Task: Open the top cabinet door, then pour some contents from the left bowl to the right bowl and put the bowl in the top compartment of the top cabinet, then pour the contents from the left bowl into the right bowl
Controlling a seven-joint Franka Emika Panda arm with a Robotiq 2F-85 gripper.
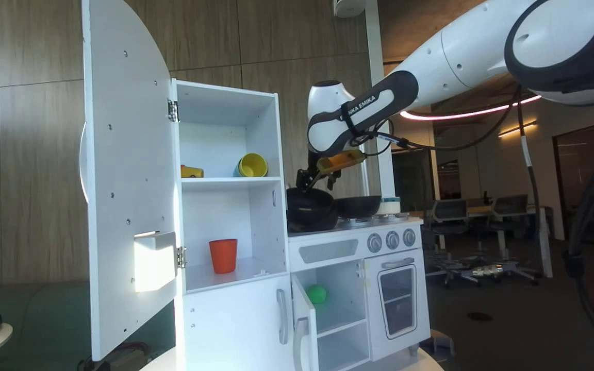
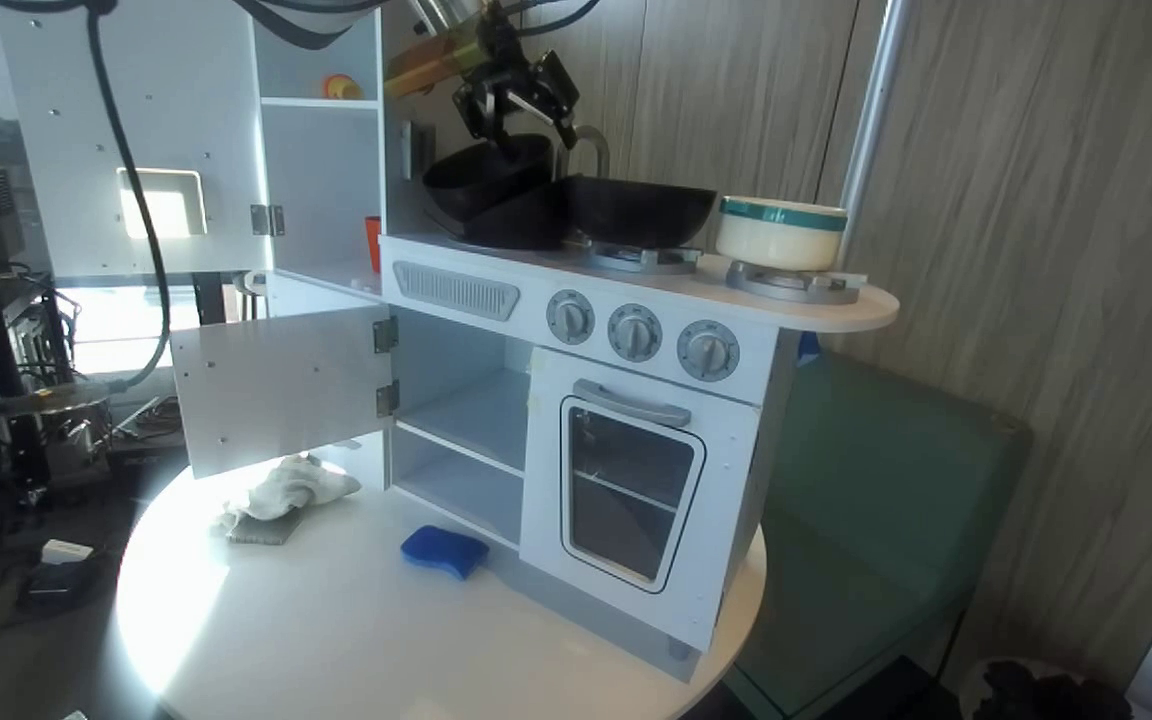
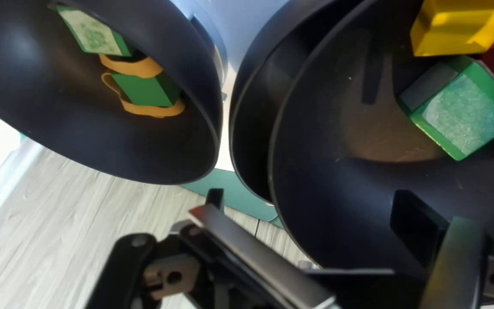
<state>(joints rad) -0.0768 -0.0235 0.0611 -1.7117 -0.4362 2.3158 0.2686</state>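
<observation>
The top cabinet door (image 1: pixel 127 180) stands wide open, baring the top compartment (image 1: pixel 209 141) of the top cabinet (image 1: pixel 278 134). On the stove's left, the dark left bowl (image 2: pixel 471 178) tilts on another dark bowl (image 2: pixel 521 222). The right bowl (image 2: pixel 641 212) sits on a burner beside them. In the wrist view, yellow, green and blue blocks lie in the left bowl (image 3: pixel 337 189); green blocks with orange bands lie in the right bowl (image 3: pixel 97 128). My gripper (image 3: pixel 311 206) is open over the left bowl, one finger inside its rim, the other outside.
A yellow cup (image 1: pixel 253 165) and a yellow object (image 1: pixel 192 172) lie in the top compartment, a red cup (image 1: pixel 223 255) below. A white pot (image 2: pixel 781 238) stands right of the bowls. The lower door (image 2: pixel 286 390) hangs open. A grey faucet (image 2: pixel 591 145) rises behind the bowls.
</observation>
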